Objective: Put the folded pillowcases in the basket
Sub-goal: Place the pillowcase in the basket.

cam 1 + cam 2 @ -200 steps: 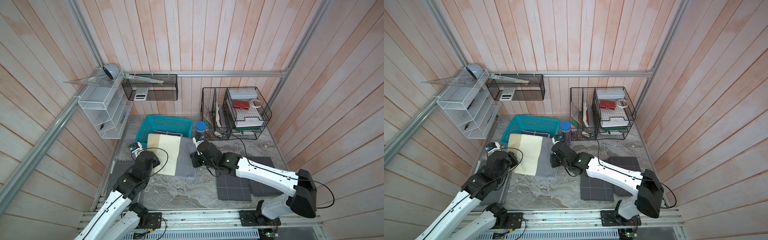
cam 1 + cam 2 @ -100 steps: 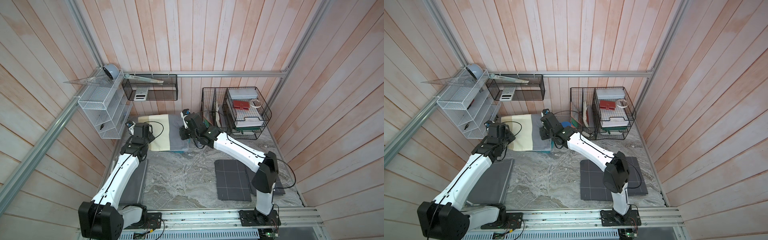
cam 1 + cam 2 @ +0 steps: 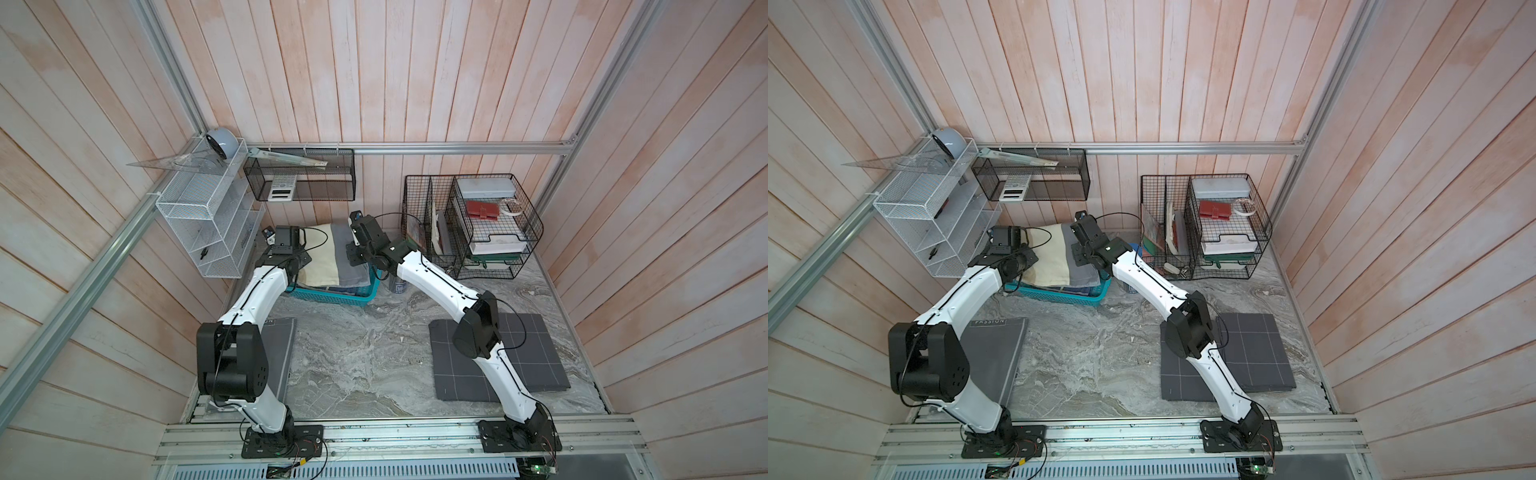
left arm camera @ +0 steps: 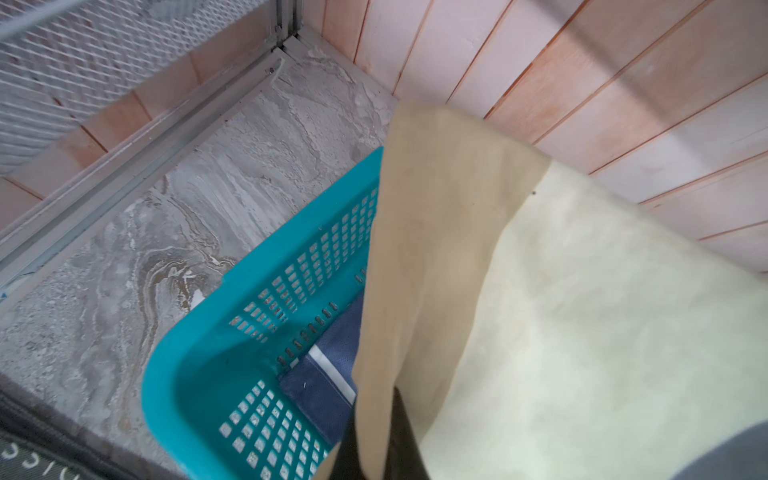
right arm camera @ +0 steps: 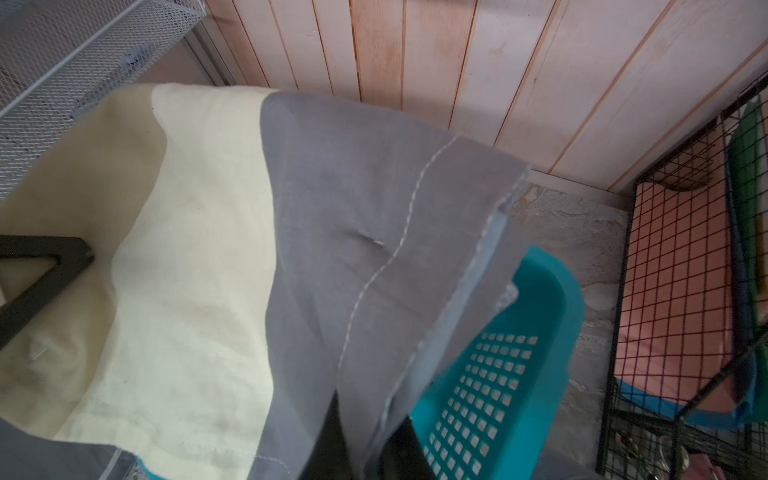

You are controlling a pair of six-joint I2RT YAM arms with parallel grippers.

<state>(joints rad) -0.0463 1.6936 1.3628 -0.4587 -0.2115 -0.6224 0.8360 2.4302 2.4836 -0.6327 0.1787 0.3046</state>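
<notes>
Cloth is hanging over the basket (image 3: 332, 297): the folded pillowcase (image 3: 328, 254), a soft woven rectangle in cream and grey panels with a white stitched hem, is sagging just above the rolled teal rim. The left gripper (image 4: 374, 451) is pinching its cream edge, jaws closed tight on the fabric, and the right gripper (image 5: 365, 453) is clamping the grey edge likewise. The basket's plastic walls are showing square lattice holes (a blue cloth (image 4: 324, 376) with a white stripe is lying inside). A grey folded fabric (image 3: 994, 353) on the marble-patterned table (image 3: 1092, 365) is bearing the word "PASSION".
</notes>
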